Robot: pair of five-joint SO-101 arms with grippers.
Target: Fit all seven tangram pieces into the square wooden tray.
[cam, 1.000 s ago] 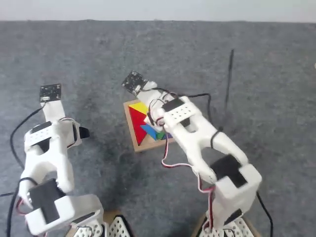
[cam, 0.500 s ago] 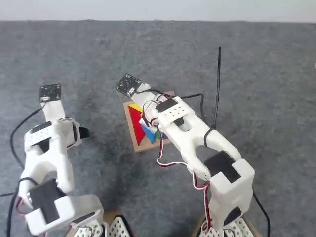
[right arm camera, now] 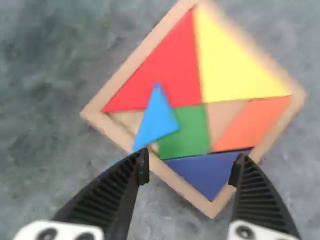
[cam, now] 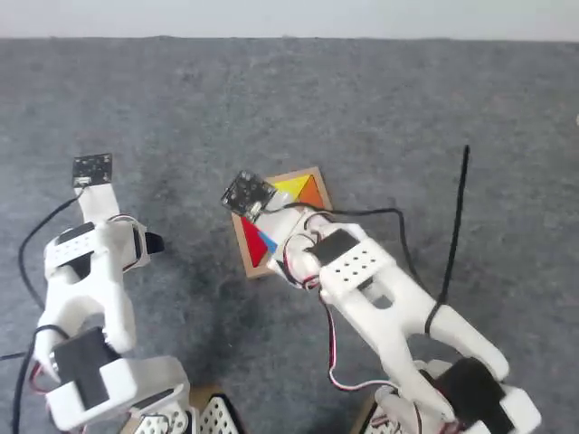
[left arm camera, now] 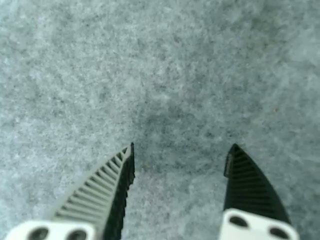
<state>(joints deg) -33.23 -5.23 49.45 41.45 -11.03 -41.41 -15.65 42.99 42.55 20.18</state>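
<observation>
Tray [right arm camera: 92, 116]: holds coloured pieces.
Blue triangle [right arm camera: 156, 120]: askew in tray, touching green square [right arm camera: 186, 139].
Right gripper [right arm camera: 190, 165]: released, over tray's edge.
Left gripper [left arm camera: 181, 160]: released, well apart from tray.

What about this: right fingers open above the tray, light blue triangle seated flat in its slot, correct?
No: the right wrist view shows the light blue triangle lying askew across the red piece and the green piece. The fingers are open above the tray.
</observation>
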